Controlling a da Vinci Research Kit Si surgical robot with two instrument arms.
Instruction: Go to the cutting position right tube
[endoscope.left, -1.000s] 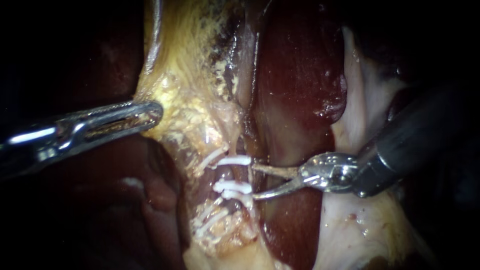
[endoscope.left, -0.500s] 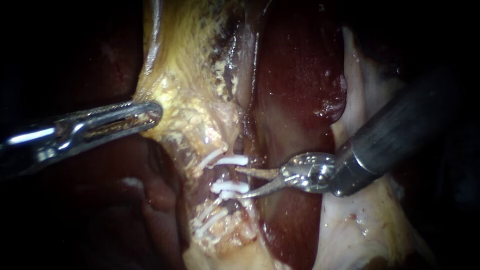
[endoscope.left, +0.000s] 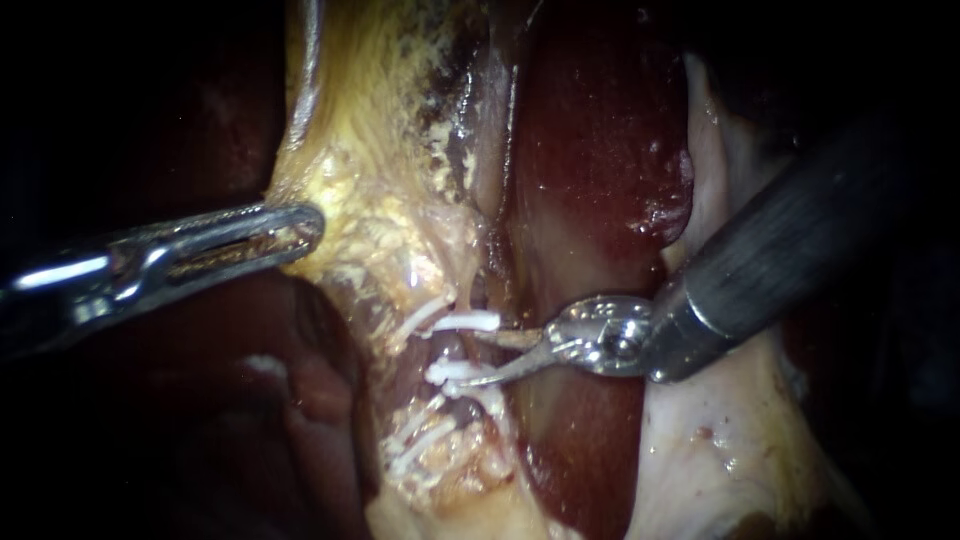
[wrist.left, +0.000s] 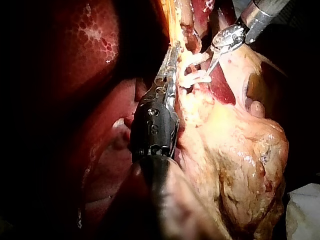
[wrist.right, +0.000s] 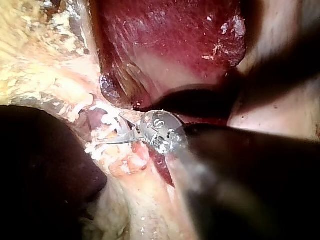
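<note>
White clips sit on a thin tube: an upper clip (endoscope.left: 468, 321), a lower clip (endoscope.left: 458, 372), and more clips (endoscope.left: 420, 440) below. My right instrument (endoscope.left: 476, 358) comes in from the upper right with its two thin blades open. Their tips reach the short stretch of tube (endoscope.left: 478, 350) between the upper and lower clips. The right wrist view shows the same blades (wrist.right: 112, 134) beside the clips (wrist.right: 107, 119). My left instrument (endoscope.left: 300, 228) is shut on the yellow fatty tissue (endoscope.left: 370, 215), as the left wrist view (wrist.left: 170, 60) also shows.
Dark red liver (endoscope.left: 590, 150) lies behind the right instrument's shaft (endoscope.left: 790, 250). Pale tissue (endoscope.left: 720, 450) spreads beneath that shaft. Yellow lumpy tissue (wrist.left: 240, 160) fills the space beside the left instrument's shaft.
My right instrument has moved left, bringing its open blades from just short of the clips to between them; the blades stand closer together. The left instrument has not moved.
</note>
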